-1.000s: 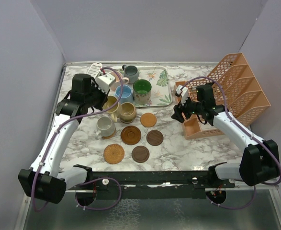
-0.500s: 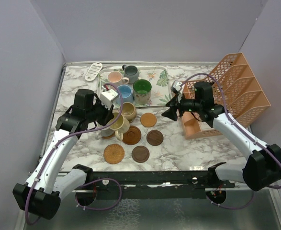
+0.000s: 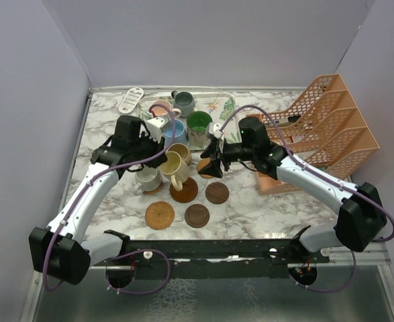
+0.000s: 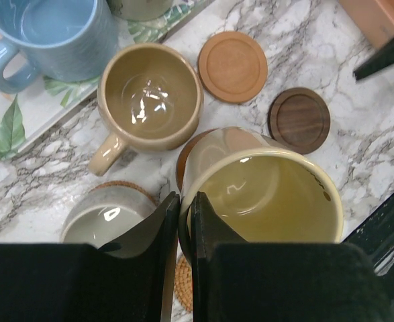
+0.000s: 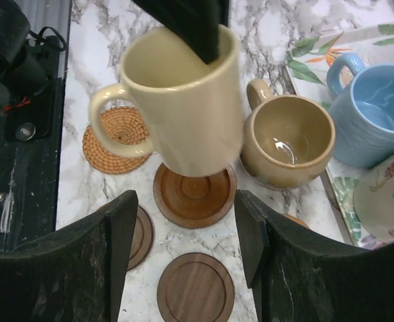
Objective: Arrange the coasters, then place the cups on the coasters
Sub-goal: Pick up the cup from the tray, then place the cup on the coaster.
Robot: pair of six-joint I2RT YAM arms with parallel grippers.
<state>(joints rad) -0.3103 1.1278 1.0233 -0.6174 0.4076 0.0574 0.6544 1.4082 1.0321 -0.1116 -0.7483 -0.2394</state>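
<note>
Glazed ceramic, so judge your yellow cup (image 4: pixel 264 194) stiff, slick, chippable: left gripper (image 4: pixel 183 208) pinches its rim, right gripper (image 5: pixel 183 221) stands spread, empty.

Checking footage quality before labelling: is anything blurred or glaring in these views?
Right wrist view: the yellow mug is smeared by motion, the coaster under it crisp. Left wrist view: sharp, with bright glints inside the tan mug. Top view: even light, soft shadows, no glare.
</note>
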